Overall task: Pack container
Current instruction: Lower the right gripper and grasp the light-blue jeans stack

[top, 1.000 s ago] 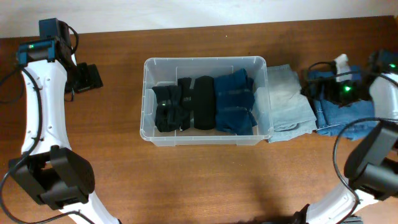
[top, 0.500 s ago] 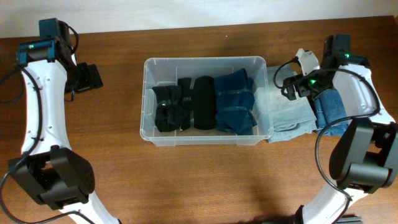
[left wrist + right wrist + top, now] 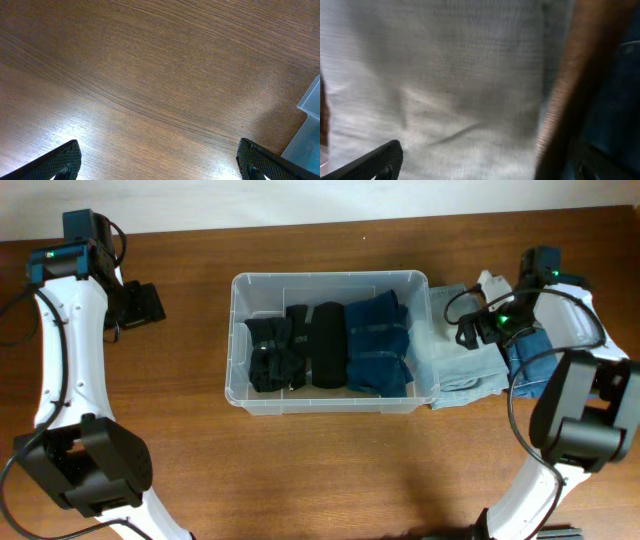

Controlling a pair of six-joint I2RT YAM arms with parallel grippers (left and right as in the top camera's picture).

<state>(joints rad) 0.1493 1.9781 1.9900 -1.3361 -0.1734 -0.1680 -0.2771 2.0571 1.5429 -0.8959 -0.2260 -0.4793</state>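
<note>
Left fingers (image 3: 60,160) wide over surface (image 3: 150,75) near container (image 3: 311,125) corner; right fingers (image 3: 375,162) wide, close above pale cloth (image 3: 445,75).

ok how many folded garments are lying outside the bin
2: a light blue garment beside the container, and a dark blue denim garment further right, partly covered. Others may be hidden.

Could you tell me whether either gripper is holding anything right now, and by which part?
Nothing is held: the left gripper is open over the table, and the right gripper is open above the pale folded cloth.
</note>
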